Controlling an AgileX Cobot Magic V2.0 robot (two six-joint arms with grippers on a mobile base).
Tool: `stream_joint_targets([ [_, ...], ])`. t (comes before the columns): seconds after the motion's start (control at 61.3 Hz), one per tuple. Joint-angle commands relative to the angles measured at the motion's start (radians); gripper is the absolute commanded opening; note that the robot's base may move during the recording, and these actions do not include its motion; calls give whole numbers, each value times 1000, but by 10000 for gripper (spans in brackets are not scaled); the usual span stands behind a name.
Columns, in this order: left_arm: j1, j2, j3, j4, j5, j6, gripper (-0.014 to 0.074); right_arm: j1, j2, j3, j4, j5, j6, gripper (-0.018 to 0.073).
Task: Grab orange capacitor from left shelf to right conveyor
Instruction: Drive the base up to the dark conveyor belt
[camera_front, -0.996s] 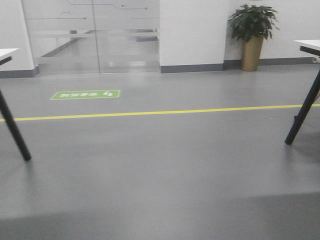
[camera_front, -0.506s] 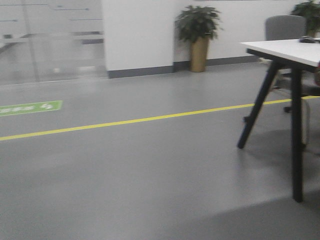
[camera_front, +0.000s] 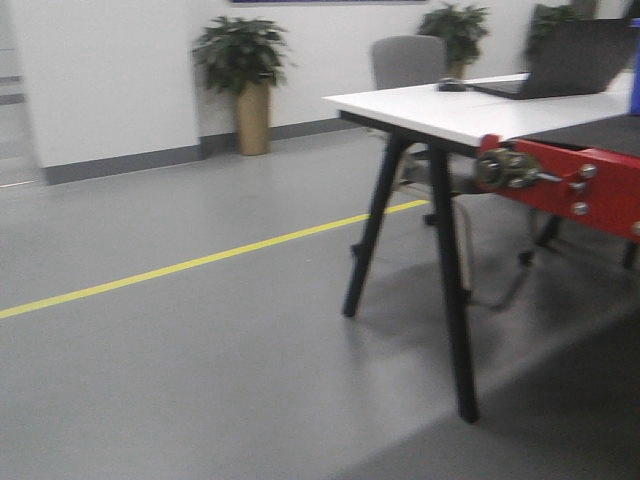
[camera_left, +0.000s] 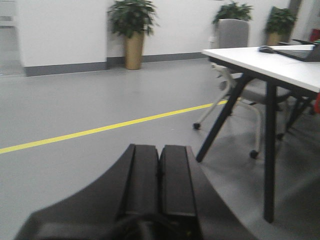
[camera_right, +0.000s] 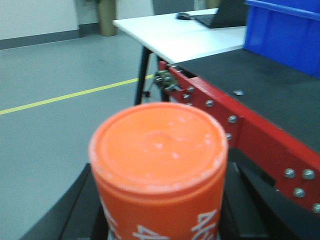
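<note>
Right gripper (camera_right: 159, 212): clamped on the orange capacitor (camera_right: 157, 160), which stands upright with black fingers (camera_right: 75, 210) at its 3 and 9 o'clock.
Right conveyor (camera_right: 260, 85): at the capacitor's 2 o'clock, apart from it, behind a red side frame (camera_right: 250, 135). A blue bin (camera_right: 285, 35) sits on the belt.
Left gripper (camera_left: 160, 165): fingers pressed together, nothing between them.

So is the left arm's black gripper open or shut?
Shut: in the left wrist view the black left gripper's two fingers lie pressed together, nothing between them.
</note>
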Motion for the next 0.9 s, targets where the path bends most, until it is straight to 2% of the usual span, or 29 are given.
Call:
stream_joint_targets([
  [0.0, -4, -19, -7, 0, -89, -1, -105, -5, 8, -26, -15, -87, -9, 73],
  [0.881, -4, -19, -7, 0, -89, -1, -105, -5, 8, -26, -15, -87, -9, 73],
])
